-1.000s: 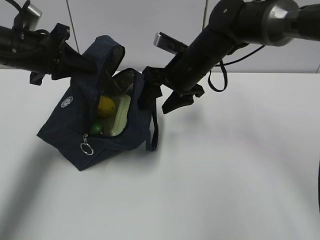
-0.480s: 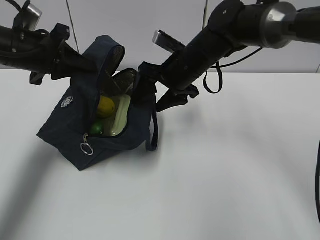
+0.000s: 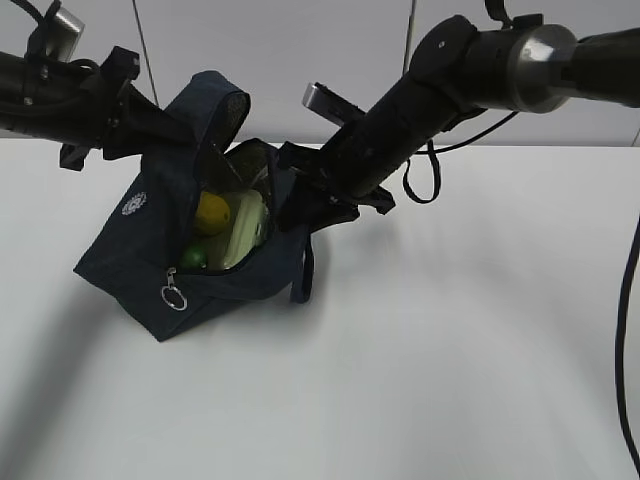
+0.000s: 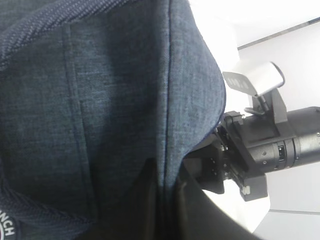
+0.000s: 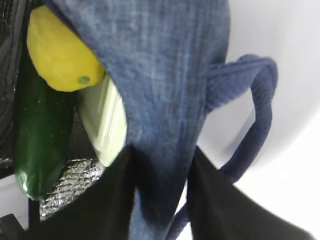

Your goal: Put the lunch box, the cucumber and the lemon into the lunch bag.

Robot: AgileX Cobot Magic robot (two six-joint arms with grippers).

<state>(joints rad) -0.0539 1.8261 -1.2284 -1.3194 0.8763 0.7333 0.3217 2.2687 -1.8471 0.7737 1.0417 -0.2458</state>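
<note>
In the exterior view, the lunch bag point(image 3: 190, 240) is sitting tilted at left centre on a plain white desk point(image 3: 450, 340) before a pale panelled wall point(image 3: 280, 50), a small white emblem on its side, unreadable. The lemon point(image 3: 211, 212), cucumber point(image 3: 193, 258) and lunch box point(image 3: 243, 238) are lying inside.

In the left wrist view, the left end effector point(image 4: 167, 192) is clenching the bag's fabric; lettering at lower left is reading "NCH".

In the right wrist view, the right end effector point(image 5: 162, 187) is gripping the bag's wall.

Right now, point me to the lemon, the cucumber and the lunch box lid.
lemon point(image 5: 60, 50), right wrist view, middle of its yellow skin.
cucumber point(image 5: 40, 135), right wrist view, mid-length on its dark green side.
lunch box point(image 5: 105, 125), right wrist view, pale green lid edge.
</note>
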